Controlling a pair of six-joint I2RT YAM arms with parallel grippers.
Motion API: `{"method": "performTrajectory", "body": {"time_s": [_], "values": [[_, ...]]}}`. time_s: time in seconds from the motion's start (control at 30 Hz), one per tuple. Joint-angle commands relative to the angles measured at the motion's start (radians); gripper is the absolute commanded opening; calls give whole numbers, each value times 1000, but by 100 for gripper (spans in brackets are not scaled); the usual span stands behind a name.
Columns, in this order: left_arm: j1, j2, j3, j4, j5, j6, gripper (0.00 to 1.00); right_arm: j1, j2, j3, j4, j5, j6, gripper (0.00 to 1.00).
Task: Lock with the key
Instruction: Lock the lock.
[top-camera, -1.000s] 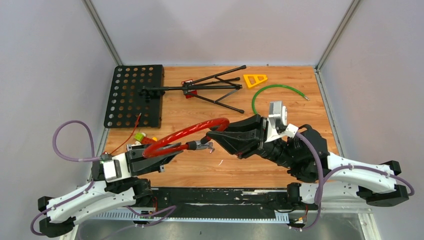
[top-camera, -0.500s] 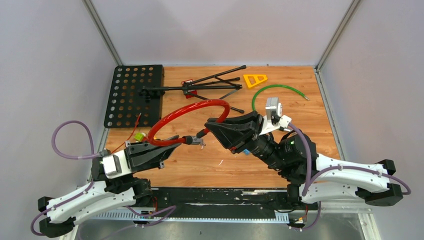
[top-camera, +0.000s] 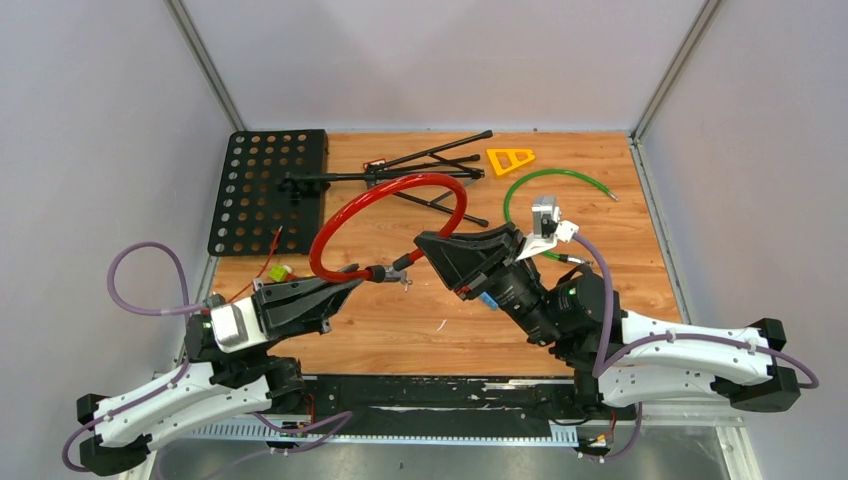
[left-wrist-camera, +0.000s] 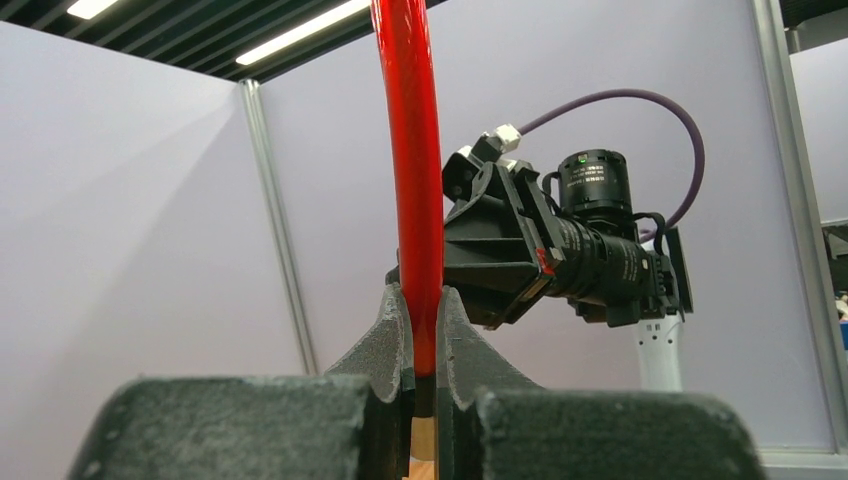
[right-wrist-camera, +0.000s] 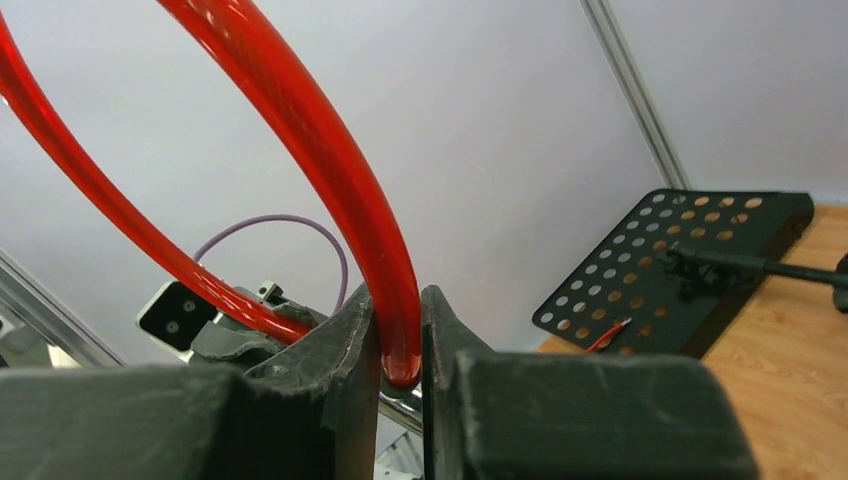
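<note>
Top view: glossy red plastic-coated cable-lock loop (top-camera: 330, 225) is held up off the wooden desk (top-camera: 400, 330), left pincer (top-camera: 352, 280) and right pincer (top-camera: 424, 252) each at one end.
Left wrist: left pincer (left-wrist-camera: 422, 305) pressed together, pinching the loop (left-wrist-camera: 408, 150).
Right wrist: right pincer (right-wrist-camera: 399, 305) barely parted, clamping the loop (right-wrist-camera: 330, 160).

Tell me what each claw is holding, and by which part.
Both hold the red cable lock: the left claw and right claw each pinch its cable, one on either side of where the ends meet.
</note>
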Motion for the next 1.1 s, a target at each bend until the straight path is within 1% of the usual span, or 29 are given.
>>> {"method": "performTrajectory", "body": {"time_s": [0.0,0.17,0.33,0.63,0.7,0.83,0.9,0.97,1.03,1.07], "values": [[-2,-11,10,87,-9,34,0,9,3,-8,-21,109,179,0],[-2,-12,7,88,-9,31,0,9,9,-17,-63,157,289,0],[-2,-16,5,87,-10,31,0,9,31,-3,-97,145,294,0],[-2,-12,4,79,-16,30,0,8,78,38,-116,59,246,1],[-1,-12,4,78,-19,31,0,9,86,42,-121,42,227,8],[-1,-15,4,77,-21,33,0,8,74,40,-126,48,193,26],[-1,-18,4,73,-22,34,0,9,58,34,-124,62,169,33],[-2,-21,2,69,-25,34,0,9,37,29,-121,73,139,38],[-2,-23,0,68,-29,34,0,8,15,21,-111,82,107,50],[-2,-24,-1,68,-29,34,0,8,6,17,-107,84,93,53]]}}
